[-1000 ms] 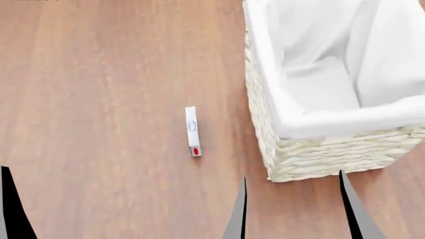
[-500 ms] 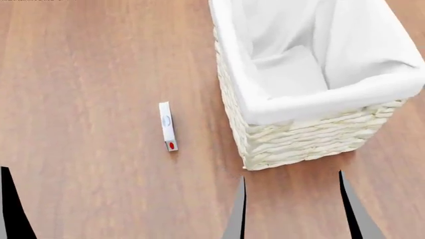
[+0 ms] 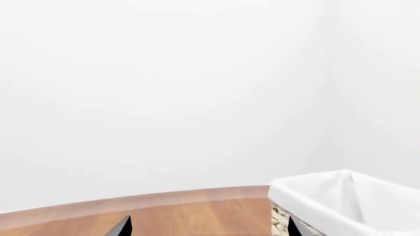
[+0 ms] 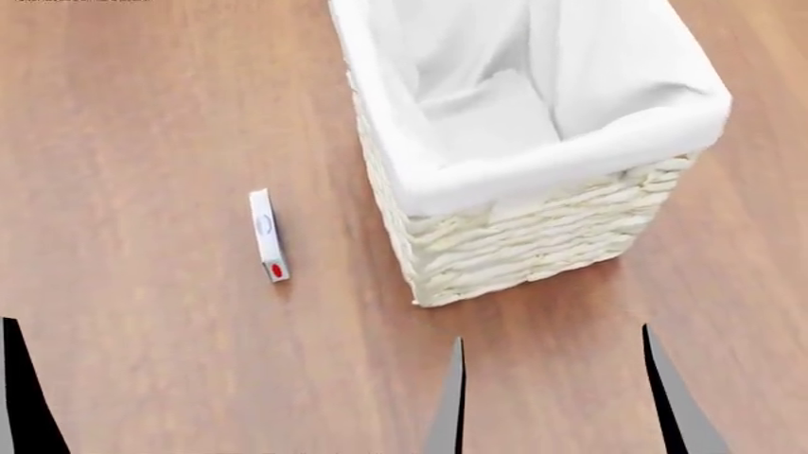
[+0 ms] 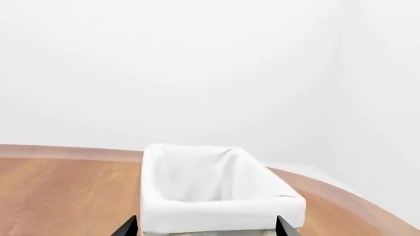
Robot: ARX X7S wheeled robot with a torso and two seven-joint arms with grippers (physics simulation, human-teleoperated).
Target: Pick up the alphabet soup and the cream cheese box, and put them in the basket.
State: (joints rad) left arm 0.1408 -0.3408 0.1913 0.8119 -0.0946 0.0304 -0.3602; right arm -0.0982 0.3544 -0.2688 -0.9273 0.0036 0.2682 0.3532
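Left wrist view: the left claw (image 3: 206,228) shows only as two dark finger tips at the frame's edge, set well apart with nothing between them. Beyond lies the brown wooden table (image 3: 184,214), and one corner of the basket (image 3: 328,196) with its white liner.

Head view: the cream cheese box (image 4: 268,235) lies on the table on a narrow edge, its red mark at the end nearer the robot, near the basket's left wall but apart from it. The basket stands upright, and no item shows in the part of its lined inside that is in view. The soup can is nowhere in view. Dark finger tips rise from the lower edge.

Right wrist view: the right claw (image 5: 206,227) faces the basket's near wall, its two tips spread wide and empty.

The box is likely light, stiff cardboard, smooth enough to slip and easy to tip over. The best hold looks to be across its thin width near the middle, squeezed gently so the carton does not crush.
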